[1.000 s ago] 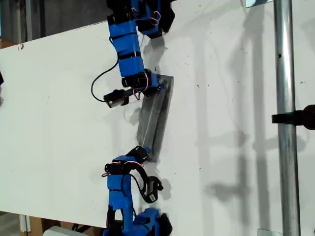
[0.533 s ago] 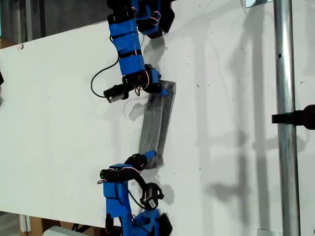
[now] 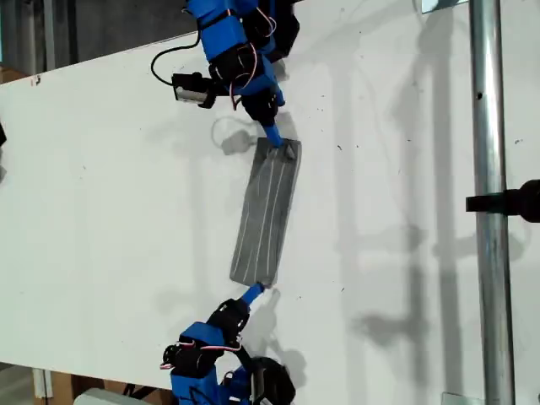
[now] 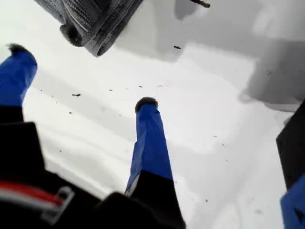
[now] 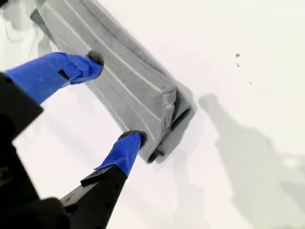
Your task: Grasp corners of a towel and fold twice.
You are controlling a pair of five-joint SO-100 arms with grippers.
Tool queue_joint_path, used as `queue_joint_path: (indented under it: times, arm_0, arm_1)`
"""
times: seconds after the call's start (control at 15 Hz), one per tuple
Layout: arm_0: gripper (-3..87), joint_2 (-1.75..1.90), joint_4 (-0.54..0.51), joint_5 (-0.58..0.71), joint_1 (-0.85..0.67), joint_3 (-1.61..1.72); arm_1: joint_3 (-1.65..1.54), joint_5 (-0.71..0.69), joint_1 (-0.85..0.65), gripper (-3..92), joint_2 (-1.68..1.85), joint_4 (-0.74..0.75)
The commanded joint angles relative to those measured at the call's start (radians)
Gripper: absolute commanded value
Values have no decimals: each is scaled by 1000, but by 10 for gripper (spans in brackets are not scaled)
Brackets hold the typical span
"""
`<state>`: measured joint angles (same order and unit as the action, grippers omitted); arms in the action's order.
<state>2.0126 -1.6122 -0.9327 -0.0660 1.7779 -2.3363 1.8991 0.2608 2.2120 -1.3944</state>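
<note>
You've got a white table filling the exterior view, with a metal pole running top to bottom near the exterior view's right.

The towel lies flat on the table just right of centre in the exterior view. It is folded into a long narrow strip, slanting from upper right to lower left, stripes running lengthwise.

One blue arm comes in at the top of the exterior view and one at the bottom. Going by the wrist views, the top one carries my second gripper and the bottom one my first gripper.

My second gripper is at the strip's upper end, jaws spread wide. One fingertip is over the cloth and the other sits at its edge near the end. It is not pinching anything. That end shows stacked layers, slightly bunched.

My first gripper is just off the strip's lower end, jaws wide apart with bare table between them. A corner of the towel shows just beyond the fingertips, not touched.
</note>
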Motion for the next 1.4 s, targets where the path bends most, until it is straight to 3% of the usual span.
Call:
queue_joint_path:
  times: [0.0, 0.33, 0.6, 0.8, 0.93, 1.07, 1.2, 1.33]
  arm_0:
    - [264, 64, 38, -46, 87, 49]
    - [261, 153, 14, -97, 94, 127]
    - [257, 163, -3, -115, 120, 141]
    - [254, 202, -18, -140, 144, 164]
    - [253, 267, -18, -158, 150, 210]
    - [250, 362, -17, -170, 149, 262]
    - [247, 474, -15, -179, 141, 313]
    - [244, 525, -9, -164, 137, 325]
  arm_1:
    - [-209, 110, 9, 421, 69, 307]
    - [-229, 107, -107, 419, -173, 624]
    - [-164, -91, -267, 377, -371, 925]
    - [-147, -293, -345, 249, -426, 1023]
    - [-147, -376, -348, 106, -374, 922]
    - [-124, -383, -302, 33, -247, 637]
    - [-89, -301, -196, 5, 9, 268]
    - [-67, -170, -71, 1, 245, 84]
